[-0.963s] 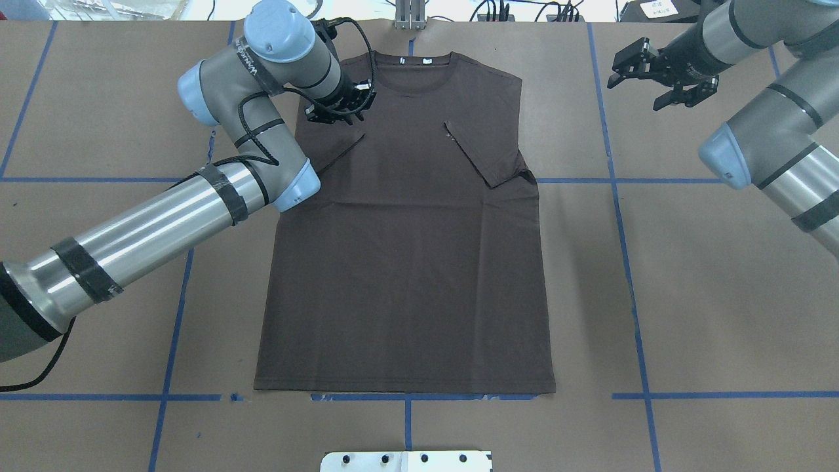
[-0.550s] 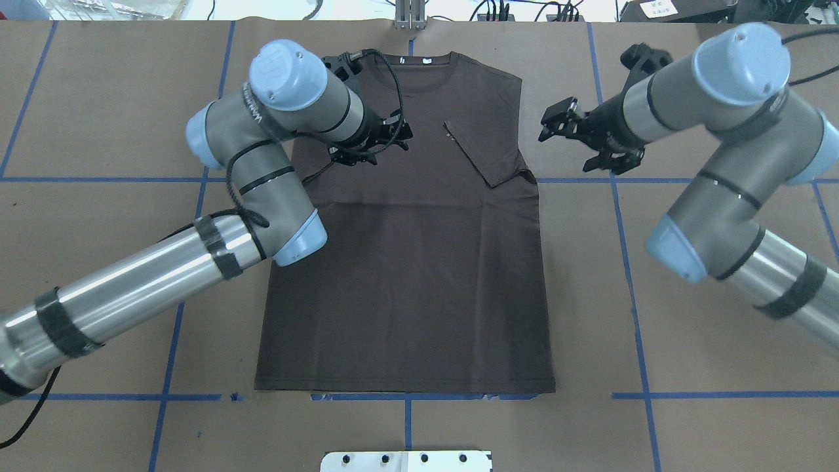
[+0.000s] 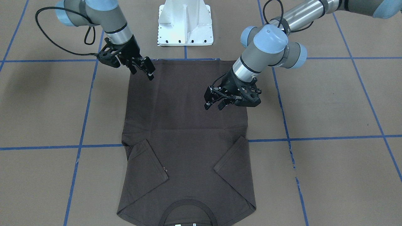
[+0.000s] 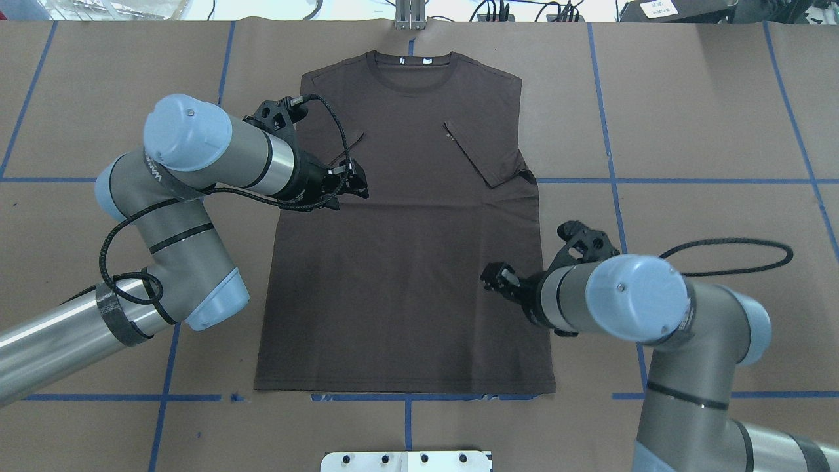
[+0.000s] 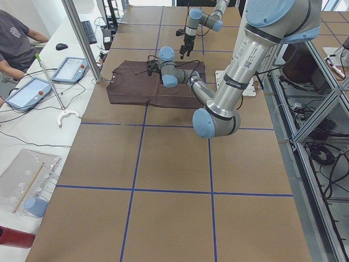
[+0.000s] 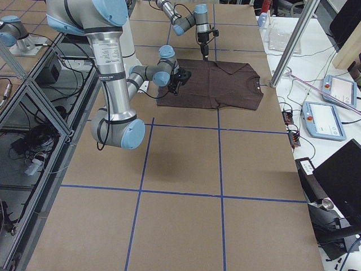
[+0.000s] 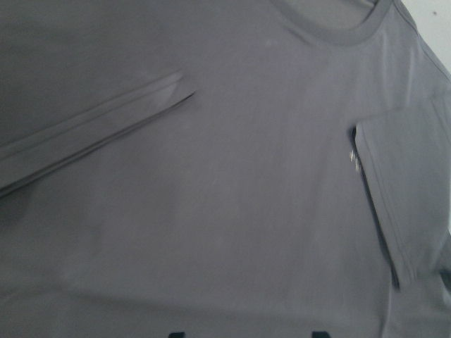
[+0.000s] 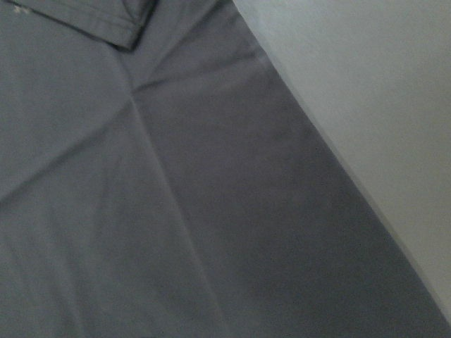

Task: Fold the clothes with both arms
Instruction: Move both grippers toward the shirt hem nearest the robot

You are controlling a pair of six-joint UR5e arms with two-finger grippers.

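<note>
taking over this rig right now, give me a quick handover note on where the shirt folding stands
Left pincer: open, empty, hovering over the dark brown short-sleeved fabric T-shirt, on the robot's left side, between sleeve and hem.
Right pincer: open, empty, hovering over the shirt's edge on the robot's right, toward the hem.
Shirt: flat, front up, on the brown paper-covered table with blue tape lines, collar away from the robot.
Done: the left sleeve and the right sleeve are folded in onto the chest.
Left: grip the shirt and fold the body; nothing is gripped yet.
</note>
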